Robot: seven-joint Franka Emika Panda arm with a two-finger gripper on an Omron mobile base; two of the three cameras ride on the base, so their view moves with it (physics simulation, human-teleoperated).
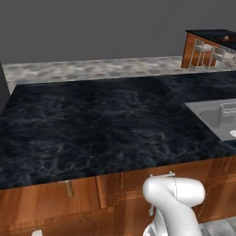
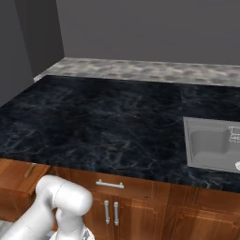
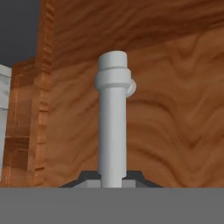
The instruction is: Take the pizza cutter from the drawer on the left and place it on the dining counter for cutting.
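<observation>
My gripper [image 3: 112, 179] is shut on the silver bar handle [image 3: 112, 122] of the drawer [image 3: 175, 113], whose reddish-brown wooden front is close behind the bar. The dark fingertips [image 3: 85, 180] sit on either side of the bar near one end. From the base views the drawer [image 1: 46, 203] [image 2: 18, 183] is at the lower left under the black marble top and stands well out from the cabinet face. A short brown stub [image 1: 67, 188] [image 2: 30, 169] lies inside the open drawer. I cannot tell whether it is the pizza cutter. The dining counter [image 1: 209, 34] stands far back at the right.
A grey sink [image 1: 216, 117] [image 2: 211, 145] is set into the near counter [image 1: 101, 124] at the right. Another drawer with a horizontal bar handle [image 2: 110, 184] sits above cabinet doors in the middle. Pale chairs [image 1: 203, 53] stand by the dining counter. A dark wall rises at the left.
</observation>
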